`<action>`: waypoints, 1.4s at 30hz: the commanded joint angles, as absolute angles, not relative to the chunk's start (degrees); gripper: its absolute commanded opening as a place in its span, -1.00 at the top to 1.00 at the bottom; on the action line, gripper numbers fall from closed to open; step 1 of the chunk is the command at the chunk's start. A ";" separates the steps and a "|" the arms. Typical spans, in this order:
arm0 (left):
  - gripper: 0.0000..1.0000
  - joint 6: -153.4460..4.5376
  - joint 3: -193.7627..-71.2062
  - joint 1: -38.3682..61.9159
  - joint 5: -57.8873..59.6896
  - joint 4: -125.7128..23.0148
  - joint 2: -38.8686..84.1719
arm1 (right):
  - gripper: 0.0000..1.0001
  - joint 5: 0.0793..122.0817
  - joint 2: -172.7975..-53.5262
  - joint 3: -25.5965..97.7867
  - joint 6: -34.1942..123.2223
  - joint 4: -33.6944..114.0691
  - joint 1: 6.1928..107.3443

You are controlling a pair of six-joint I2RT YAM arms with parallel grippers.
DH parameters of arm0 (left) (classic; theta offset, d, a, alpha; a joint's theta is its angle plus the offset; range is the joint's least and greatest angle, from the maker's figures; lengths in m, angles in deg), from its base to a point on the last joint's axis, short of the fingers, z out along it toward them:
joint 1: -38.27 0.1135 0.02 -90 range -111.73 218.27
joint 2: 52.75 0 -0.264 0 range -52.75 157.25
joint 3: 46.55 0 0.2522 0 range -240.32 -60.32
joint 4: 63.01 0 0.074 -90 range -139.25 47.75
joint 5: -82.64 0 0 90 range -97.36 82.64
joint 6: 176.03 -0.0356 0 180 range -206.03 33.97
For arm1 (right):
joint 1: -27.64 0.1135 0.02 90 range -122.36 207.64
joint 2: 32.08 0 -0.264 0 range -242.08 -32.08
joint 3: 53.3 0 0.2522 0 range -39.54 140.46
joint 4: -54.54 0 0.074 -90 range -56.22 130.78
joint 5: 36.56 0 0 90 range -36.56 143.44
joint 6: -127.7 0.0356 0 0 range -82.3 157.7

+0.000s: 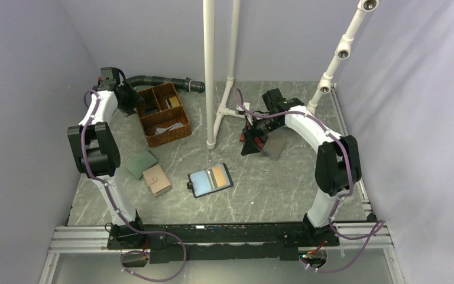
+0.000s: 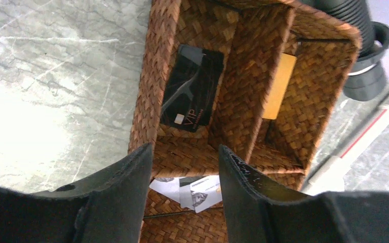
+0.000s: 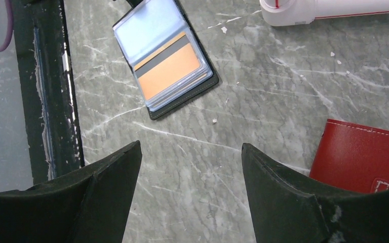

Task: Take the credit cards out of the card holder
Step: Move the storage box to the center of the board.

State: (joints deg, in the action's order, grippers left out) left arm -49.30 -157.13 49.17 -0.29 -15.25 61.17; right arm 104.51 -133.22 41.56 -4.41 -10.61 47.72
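Two out: dark card [image 2: 192,88] and orange-yellow card [image 2: 279,86] sit in separate basket [image 2: 154,76] compartments. Card holder [image 1: 210,180] lies open, well apart from the basket, with what looks like another orange card [image 3: 169,77] to pull. Your left gripper [image 2: 185,149] over the basket and right gripper [image 3: 191,146] away from it are both released, empty.

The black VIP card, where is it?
In the left wrist view, the black VIP card sits inside the woven basket, in its left compartment; a wicker divider separates it from the orange-yellow card. The basket sits far left on the table.
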 commanded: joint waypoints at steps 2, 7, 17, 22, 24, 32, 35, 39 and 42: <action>-0.03 -53.42 -161.00 49.34 -5.51 -10.91 64.41 | -0.49 105.29 -135.77 46.50 -4.93 -11.56 47.59; 0.02 -55.18 -163.83 49.26 -5.23 -10.32 67.02 | -0.49 105.38 -138.99 50.17 -5.73 -13.66 47.15; 0.86 -55.40 -165.03 49.17 -1.20 -15.10 70.60 | -0.49 105.75 -142.89 55.87 -7.36 -18.27 46.64; 1.00 -55.23 -159.16 47.77 -3.10 -19.16 65.47 | -0.49 105.62 -143.49 56.64 -7.48 -19.38 45.95; 1.00 -55.31 -155.17 46.56 -5.37 -21.66 61.96 | -0.49 105.81 -144.05 57.23 -7.77 -20.07 45.77; 1.00 -54.07 -134.03 42.95 -8.89 -39.33 48.99 | -0.49 106.41 -148.26 63.03 -9.63 -25.12 45.12; 1.00 -52.65 -131.12 42.85 -8.22 -41.09 46.91 | -0.49 106.61 -149.60 65.00 -10.23 -26.66 45.06; 1.00 -52.21 -128.73 42.74 -10.25 -42.94 43.64 | -0.49 106.69 -150.74 66.72 -10.56 -28.18 44.95; 1.00 -51.96 -127.97 42.74 -11.15 -43.59 41.78 | -0.48 106.79 -151.20 67.36 -10.48 -28.45 44.80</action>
State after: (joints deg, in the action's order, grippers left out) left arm -53.19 -128.06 42.48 -8.66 -36.69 47.30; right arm 104.99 -150.73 64.31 -8.87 -25.91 45.27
